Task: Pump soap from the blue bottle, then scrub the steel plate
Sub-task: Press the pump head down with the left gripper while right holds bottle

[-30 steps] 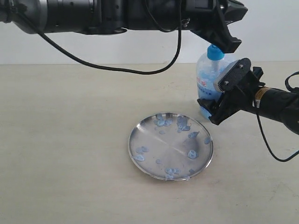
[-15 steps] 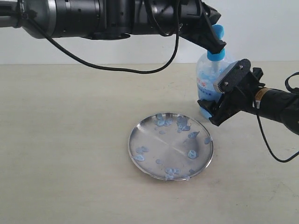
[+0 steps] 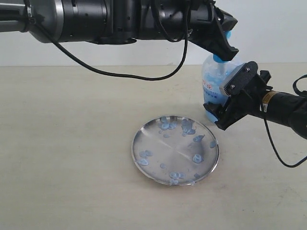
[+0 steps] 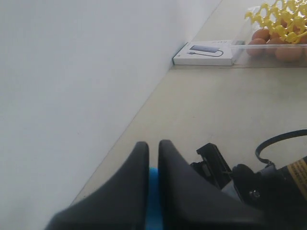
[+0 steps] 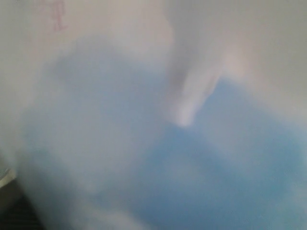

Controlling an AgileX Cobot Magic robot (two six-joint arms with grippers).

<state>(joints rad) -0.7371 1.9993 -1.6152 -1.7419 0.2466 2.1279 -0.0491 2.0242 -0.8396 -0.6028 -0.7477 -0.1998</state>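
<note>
Upper right, the left gripper (image 3: 229, 48), fingers nearly pressed together, hides the pump of the blue bottle (image 3: 211, 76), whose lower half the right gripper (image 3: 223, 98) clamps, just above the steel plate (image 3: 158, 143).

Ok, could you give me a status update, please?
Left end effector shut, atop the bright blue pump. Right end effector clamped on the tall clear bottle of light blue soap. Round shiny steel plate dotted with blue blobs, unscrubbed, nothing blocking it.

Blue head of tall clear plastic pump bottle (image 3: 211, 79) mostly hidden by black left gripper (image 3: 230, 43), base by black right gripper (image 3: 214, 115). Right wrist view: blurred pale blue soap (image 5: 216, 167).
</note>
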